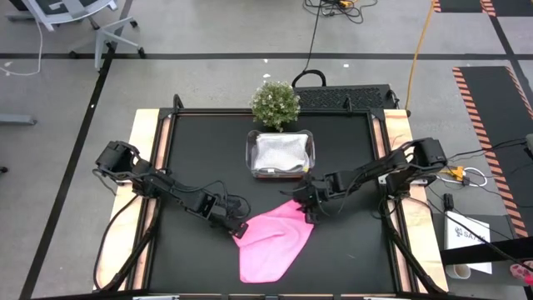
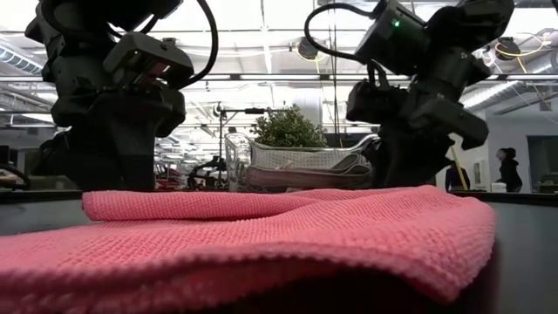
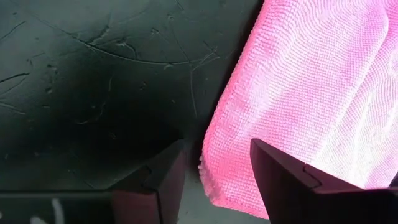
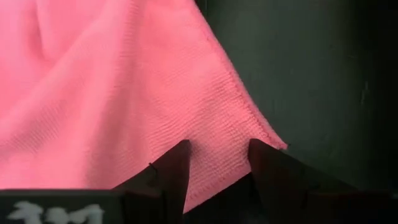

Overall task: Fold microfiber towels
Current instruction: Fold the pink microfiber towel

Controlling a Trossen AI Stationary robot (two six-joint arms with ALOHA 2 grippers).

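Two open grippers, pink towel (image 1: 273, 243)

Pink towel (image 3: 323, 87): nubby knit cloth, matt. Table (image 3: 93, 81): black, matt, creased, perhaps rubber mat.

A towel (image 1: 275, 242) is spread on the surface (image 1: 200, 150) between the left tool (image 1: 236, 229) and the right tool (image 1: 308, 208), each at one corner; behind them, a tub (image 1: 281, 155) and plant (image 1: 276, 102) are set.
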